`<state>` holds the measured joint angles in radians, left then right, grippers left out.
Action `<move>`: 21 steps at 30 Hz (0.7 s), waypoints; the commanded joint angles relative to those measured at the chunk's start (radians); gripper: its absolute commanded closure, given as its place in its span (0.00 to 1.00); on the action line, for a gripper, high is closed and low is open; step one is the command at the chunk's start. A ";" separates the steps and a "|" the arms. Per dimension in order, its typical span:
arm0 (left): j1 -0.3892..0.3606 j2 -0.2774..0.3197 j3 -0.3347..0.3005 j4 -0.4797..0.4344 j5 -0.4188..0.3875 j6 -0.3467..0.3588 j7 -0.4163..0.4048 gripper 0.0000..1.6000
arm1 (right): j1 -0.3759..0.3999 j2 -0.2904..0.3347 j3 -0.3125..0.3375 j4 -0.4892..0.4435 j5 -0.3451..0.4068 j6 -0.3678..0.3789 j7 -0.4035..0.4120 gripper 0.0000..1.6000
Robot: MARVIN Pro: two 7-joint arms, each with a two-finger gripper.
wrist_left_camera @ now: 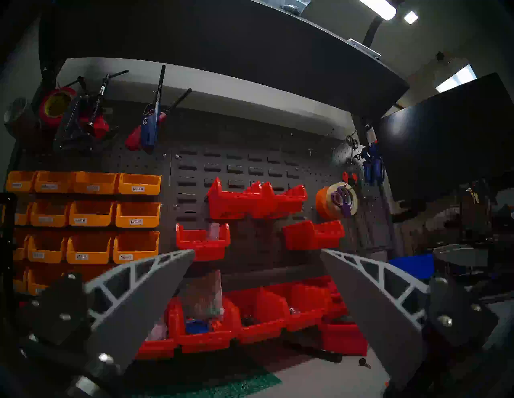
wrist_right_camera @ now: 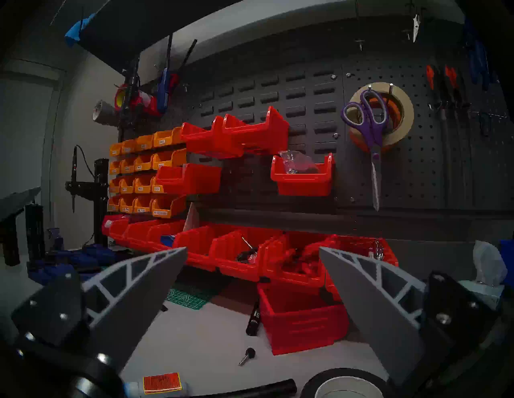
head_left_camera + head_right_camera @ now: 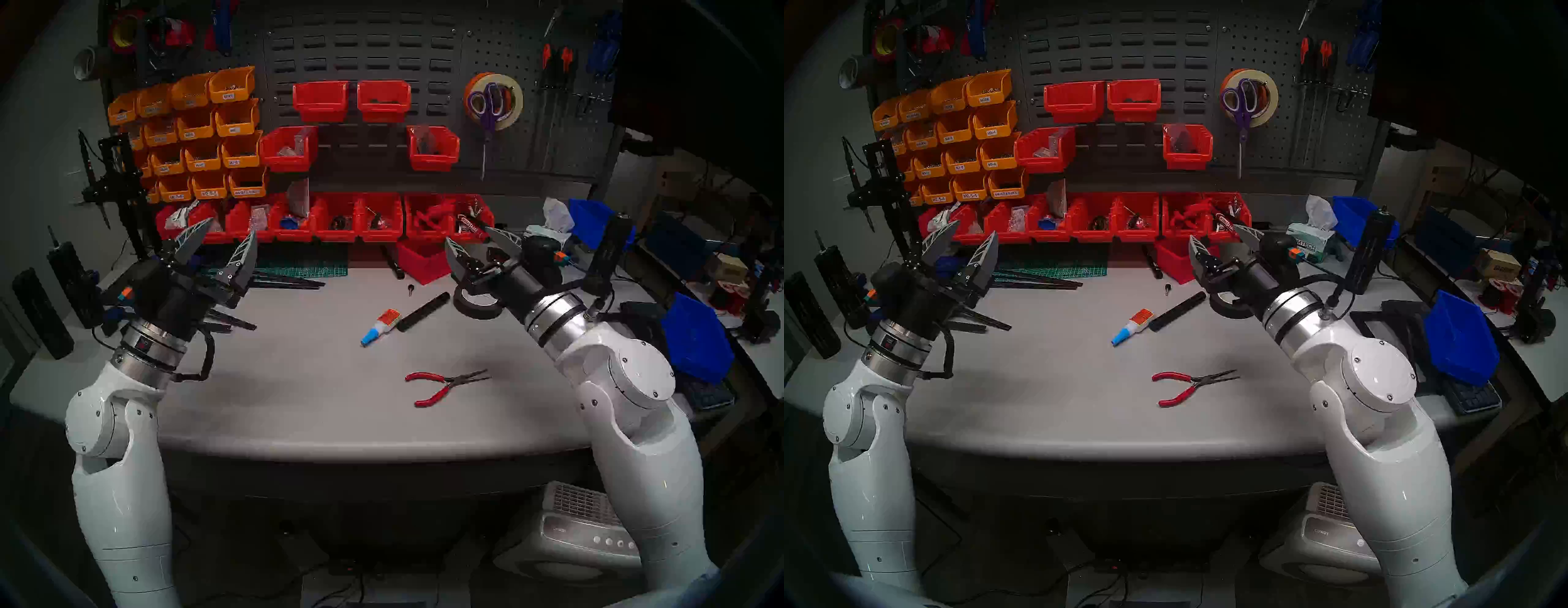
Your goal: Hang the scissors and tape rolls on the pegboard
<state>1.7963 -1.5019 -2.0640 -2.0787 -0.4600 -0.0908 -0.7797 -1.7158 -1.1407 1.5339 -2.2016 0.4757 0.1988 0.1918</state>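
The scissors, purple-handled, hang blades down from hooks on the dark pegboard at the back right. Behind their handles on the same hooks hang the tape rolls: a cream one in front of an orange one. My left gripper is raised over the table's left side, open and holding nothing. My right gripper is raised at the right, well below and in front of the hanging scissors, also open and holding nothing.
Red-handled pliers, a glue bottle and a black cylinder lie on the grey table. A black tape roll sits under my right wrist. Red bins line the back, orange bins the left wall, blue bins the right.
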 commanded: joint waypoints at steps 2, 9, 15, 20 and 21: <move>-0.005 0.009 -0.007 -0.033 -0.040 0.003 -0.032 0.00 | 0.014 -0.001 0.001 -0.041 -0.016 -0.030 0.000 0.00; -0.008 0.007 -0.011 -0.031 -0.044 0.006 -0.042 0.00 | 0.013 -0.012 0.001 -0.040 -0.009 -0.039 0.005 0.00; -0.009 0.006 -0.013 -0.030 -0.045 0.007 -0.046 0.00 | 0.013 -0.016 0.002 -0.039 -0.012 -0.040 0.009 0.00; -0.010 0.005 -0.014 -0.030 -0.045 0.008 -0.049 0.00 | 0.012 -0.019 0.004 -0.039 -0.014 -0.040 0.011 0.00; -0.010 0.004 -0.014 -0.030 -0.045 0.009 -0.050 0.00 | 0.012 -0.021 0.004 -0.039 -0.015 -0.040 0.013 0.00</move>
<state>1.8010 -1.4959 -2.0762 -2.0822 -0.4914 -0.0836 -0.8323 -1.7168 -1.1573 1.5325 -2.2074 0.4581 0.1772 0.2016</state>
